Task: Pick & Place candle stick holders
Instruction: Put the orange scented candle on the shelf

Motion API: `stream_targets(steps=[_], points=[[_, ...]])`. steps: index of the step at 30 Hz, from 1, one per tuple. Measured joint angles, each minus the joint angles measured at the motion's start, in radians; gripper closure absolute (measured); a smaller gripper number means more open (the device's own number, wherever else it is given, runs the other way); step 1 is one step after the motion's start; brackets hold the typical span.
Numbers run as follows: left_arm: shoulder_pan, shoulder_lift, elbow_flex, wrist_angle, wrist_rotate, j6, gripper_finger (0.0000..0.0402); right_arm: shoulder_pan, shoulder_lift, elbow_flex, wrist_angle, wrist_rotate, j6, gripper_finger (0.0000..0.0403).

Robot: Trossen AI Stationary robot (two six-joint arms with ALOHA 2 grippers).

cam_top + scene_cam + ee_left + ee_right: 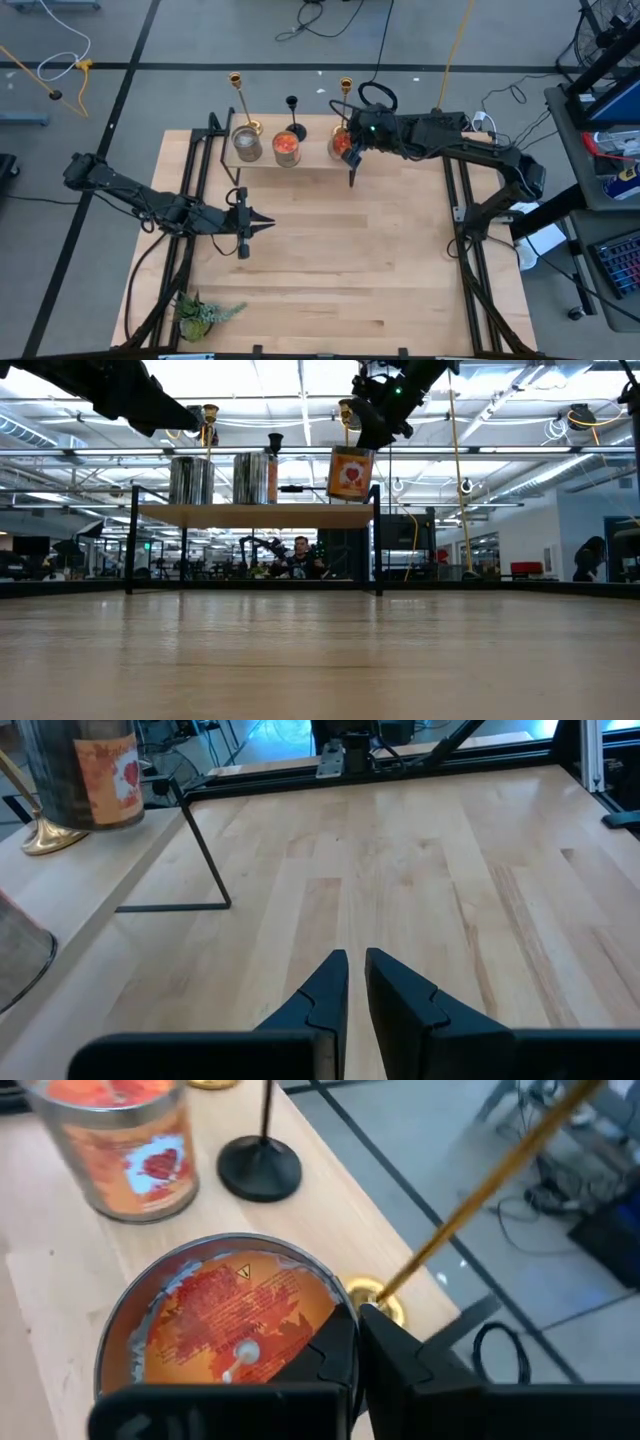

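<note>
While the left gripper point(268, 227) is held high over the left part of the wooden worktop point(380, 270) with its fingers point(322, 988) almost together on nothing, the right gripper point(349, 146) is found at the small raised shelf point(262, 161) along the worktop's far edge. Its fingers point(395, 1342) are clamped over the rim of an open candle jar point(215, 1320), in which orange wax and a wick are seen; in the low view this jar point(350, 472) appears tilted and raised off the shelf. Two more jars stand on the shelf: one with orange wax point(287, 148) and one greyish point(247, 144), whose contents cannot be told. Behind the jars the candle stick holders are placed: a tall gold one point(240, 100) at the left end, a shorter black one point(294, 118) in the middle, and a second gold one point(346, 92) just beside the gripped jar. A small green plant point(203, 313) lies at the worktop's near left corner.
</note>
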Motion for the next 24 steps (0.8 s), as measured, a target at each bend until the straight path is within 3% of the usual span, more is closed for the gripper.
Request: stream_targets(steps=[8,14,24], points=[[0.0,0.0,0.0,0.0,0.0,-0.004,0.0355,-0.047,0.0,-0.024,-0.009,-0.016,0.088,0.0399],[0.0,0.0,0.0,0.0,0.0,-0.005,0.0355,-0.073,-0.003,-0.046,-0.001,-0.123,0.121,0.0399],[0.0,0.0,0.0,0.0,0.0,-0.008,0.0355,-0.081,0.0,-0.079,0.096,-0.131,0.116,0.0399]])
